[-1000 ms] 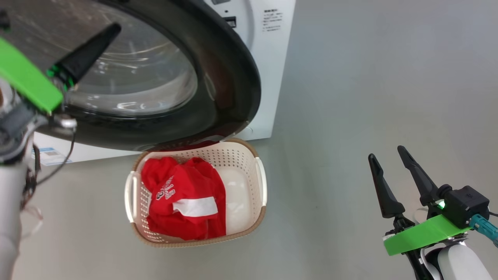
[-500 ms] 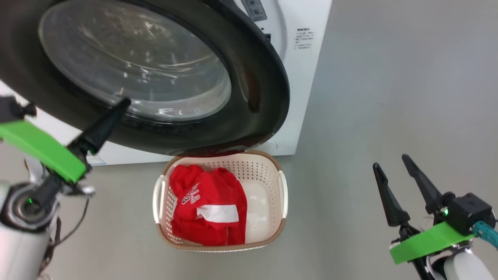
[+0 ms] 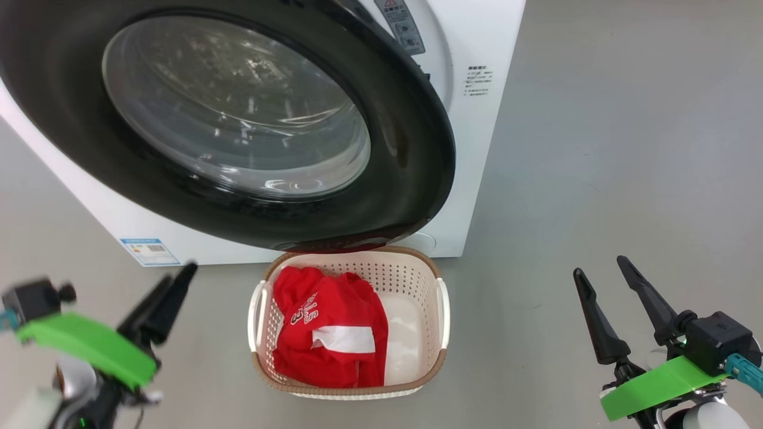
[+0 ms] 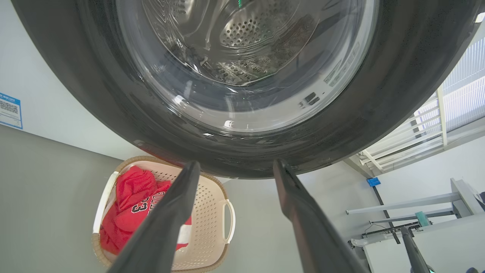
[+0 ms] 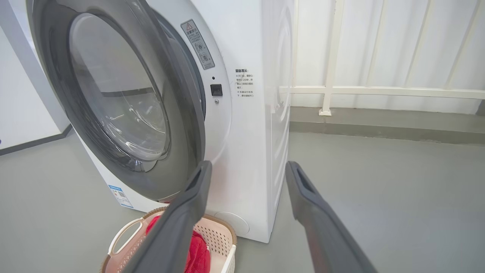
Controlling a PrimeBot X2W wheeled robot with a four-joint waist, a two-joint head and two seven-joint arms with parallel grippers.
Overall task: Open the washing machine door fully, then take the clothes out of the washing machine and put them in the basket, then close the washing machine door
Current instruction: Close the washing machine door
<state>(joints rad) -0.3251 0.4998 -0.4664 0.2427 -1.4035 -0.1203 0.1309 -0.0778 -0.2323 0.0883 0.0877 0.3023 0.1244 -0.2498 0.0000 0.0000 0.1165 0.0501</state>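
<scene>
The clothes (image 3: 331, 339) are in the basket (image 3: 440, 357) just below the door (image 3: 238, 113), which hangs ajar. Left hand (image 4: 235, 165) and right hand (image 3: 599, 266) both spread open, empty. That door looks rigid, heavy and slick, I'd push its black rim (image 3: 417, 155) near the latch side

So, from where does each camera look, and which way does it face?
Head view: on the robot's head, facing forward and down at the washing machine door and the basket with the clothes; left gripper lower left, right gripper lower right, both open.
Left wrist view: on the left wrist, facing forward and slightly down at the door's glass; the left gripper rises from the bottom edge.
Right wrist view: on the right wrist, facing a front corner of the washing machine; the right gripper rises likewise.
Shared: all three show the door and the basket.
</scene>
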